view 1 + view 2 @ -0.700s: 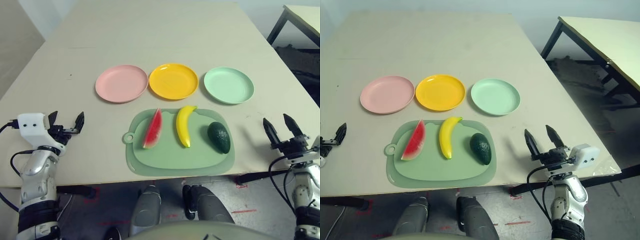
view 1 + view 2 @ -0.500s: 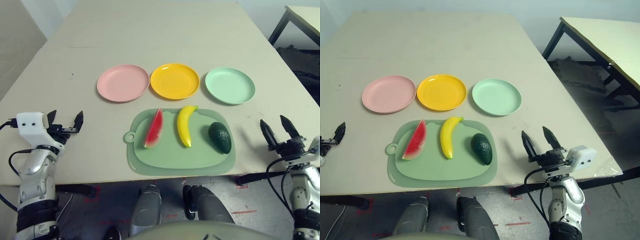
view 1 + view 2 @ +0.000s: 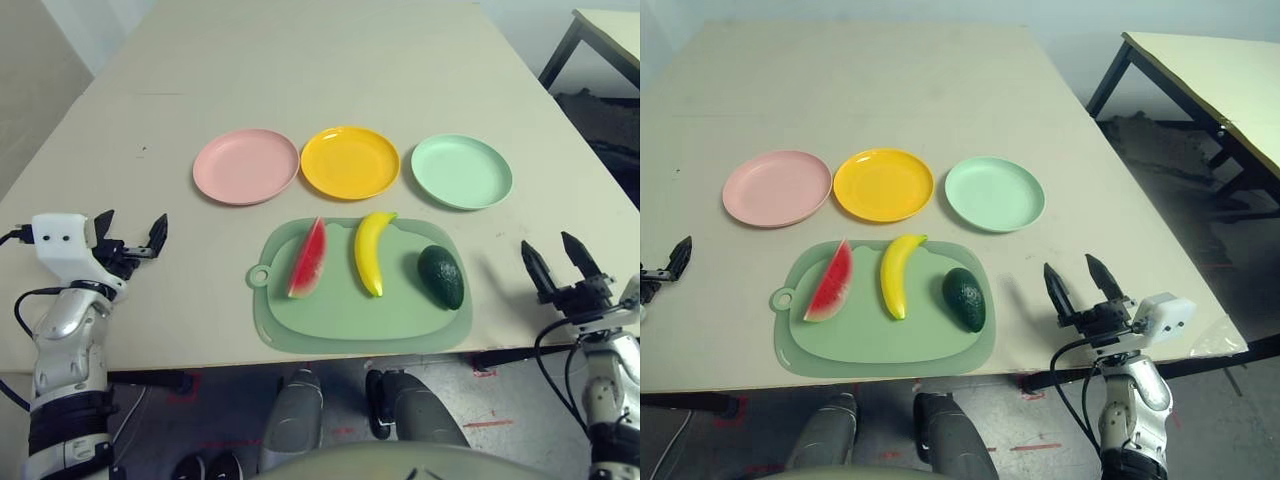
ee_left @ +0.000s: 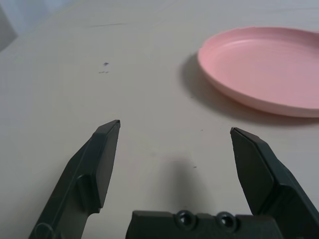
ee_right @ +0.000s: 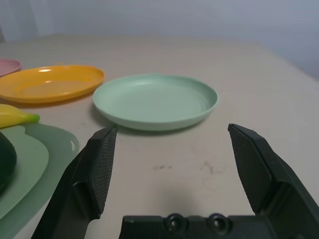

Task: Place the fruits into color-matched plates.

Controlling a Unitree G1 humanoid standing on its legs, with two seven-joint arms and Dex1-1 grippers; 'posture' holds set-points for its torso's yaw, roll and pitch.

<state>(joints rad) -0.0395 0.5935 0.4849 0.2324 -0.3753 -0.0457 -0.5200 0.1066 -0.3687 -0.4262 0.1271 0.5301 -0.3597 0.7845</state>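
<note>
The fruits all rest on the cutting mat (image 3: pixel 350 320), side by side in a loose row, none of them on a plate. Under everything spreads the pale table (image 3: pixel 300 60), and the mat lies near its front edge, its ring handle toward the robot's left. Beyond the mat, three plates of one size stand in a row: the pink plate (image 3: pixel 246 167) on the left, the orange-yellow plate (image 3: pixel 350 162) in the middle, close beside it, and the mint green plate (image 3: pixel 461 172) on the right, a small gap away.

The left gripper (image 4: pixel 175 125) is wide open, its two black fingers spread over the table left of the mat, gripping nothing. The right gripper (image 5: pixel 173 127) also stands wide open and empty, right of the mat, its fingers pointing away from the robot and clear of the fruits and plates.

On the mat, the yellow banana (image 3: pixel 369 255) curves down the middle, its stem end toward the plates; the red watermelon wedge (image 3: pixel 308 260) leans to its left, and the dark green avocado (image 3: pixel 440 277) sits to its right
</note>
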